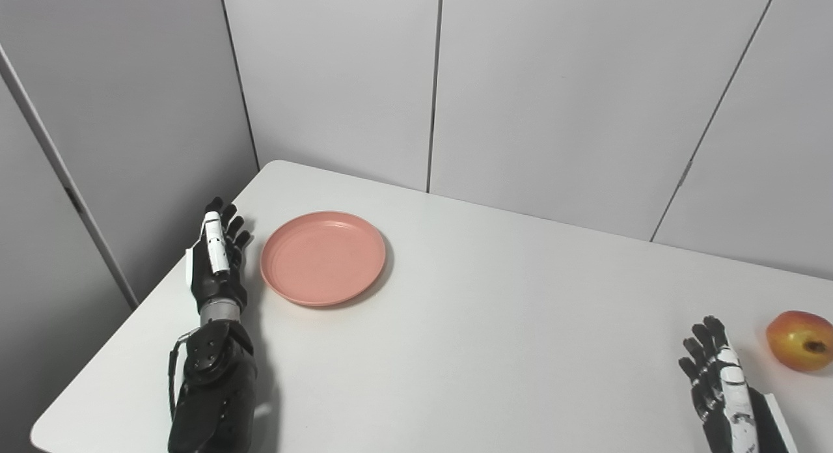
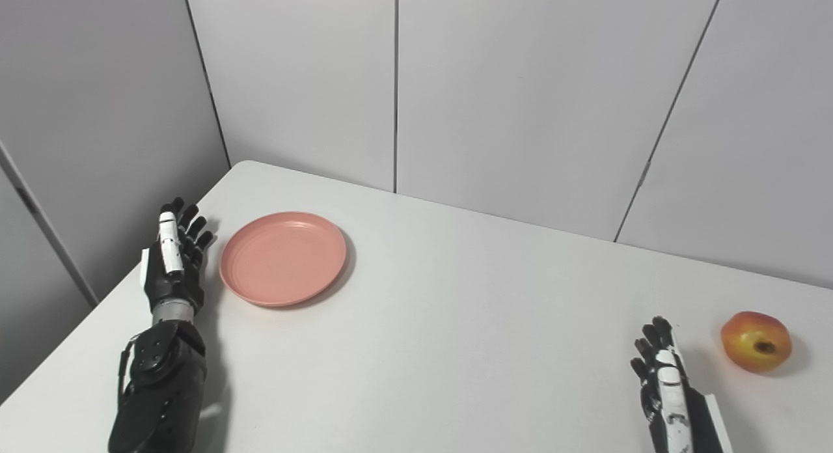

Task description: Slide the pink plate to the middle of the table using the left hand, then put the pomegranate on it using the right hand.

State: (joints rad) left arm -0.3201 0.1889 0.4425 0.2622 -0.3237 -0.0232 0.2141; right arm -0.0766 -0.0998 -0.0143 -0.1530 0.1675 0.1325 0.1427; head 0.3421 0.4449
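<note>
Nearest the camera, at the bottom right of the bench (image 1: 494,349), the right hand (image 1: 716,375) rests with its fingers spread and nothing in them. Just beside it, toward the right edge and slightly farther back, sits the pomegranate (image 1: 799,340), apart from the hand and untouched. Across on the left side, the left hand (image 1: 218,258) lies edge-up with fingers extended and loose, holding nothing. The pink plate (image 1: 323,258) sits flat just to that hand's right, a narrow gap of bench between fingers and rim, so they are not yet touching. That is the relation the coming move turns on: the plate lies directly to the inner side of the left hand, and the middle of the bench lies beyond it in the same direction, so a sideways push should carry it there. Being round, the plate has no long axis to square up.
</note>
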